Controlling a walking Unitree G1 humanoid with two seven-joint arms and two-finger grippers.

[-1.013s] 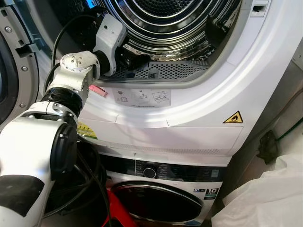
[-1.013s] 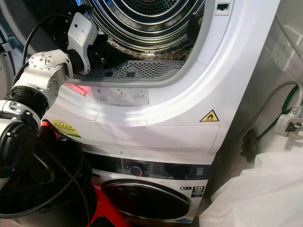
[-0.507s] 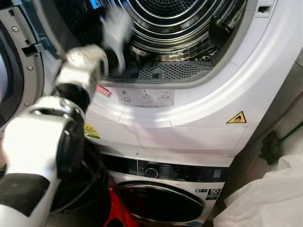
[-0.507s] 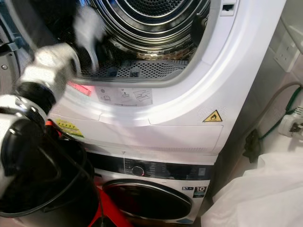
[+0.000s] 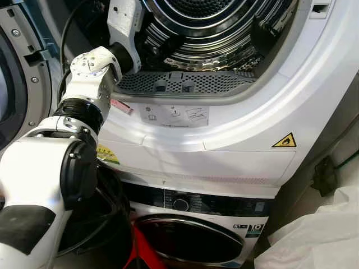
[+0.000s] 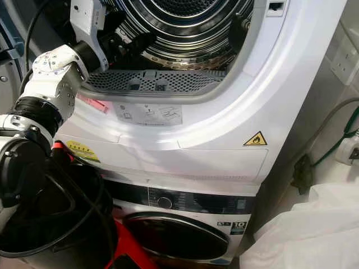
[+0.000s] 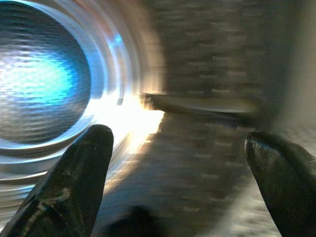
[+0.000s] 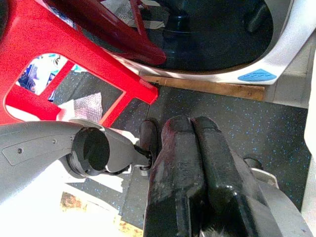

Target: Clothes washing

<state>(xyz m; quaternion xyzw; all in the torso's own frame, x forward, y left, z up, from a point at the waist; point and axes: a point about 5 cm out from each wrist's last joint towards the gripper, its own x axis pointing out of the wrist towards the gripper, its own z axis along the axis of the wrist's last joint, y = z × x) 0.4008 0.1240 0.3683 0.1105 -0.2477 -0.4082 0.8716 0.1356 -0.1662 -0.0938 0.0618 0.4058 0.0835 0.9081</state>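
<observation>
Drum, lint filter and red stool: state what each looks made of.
Drum: polished metal, probably stainless steel, judging by its bright ribbed reflections and punched holes. Lint filter: likely grey moulded plastic, matte and perforated. Red stool: glossy moulded plastic, uniform red with smooth cut-outs.

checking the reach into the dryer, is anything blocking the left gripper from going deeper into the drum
Nothing visible does. The left gripper is open, already past the door opening, with bare drum wall ahead between its fingers. No clothes can be made out inside.
</observation>
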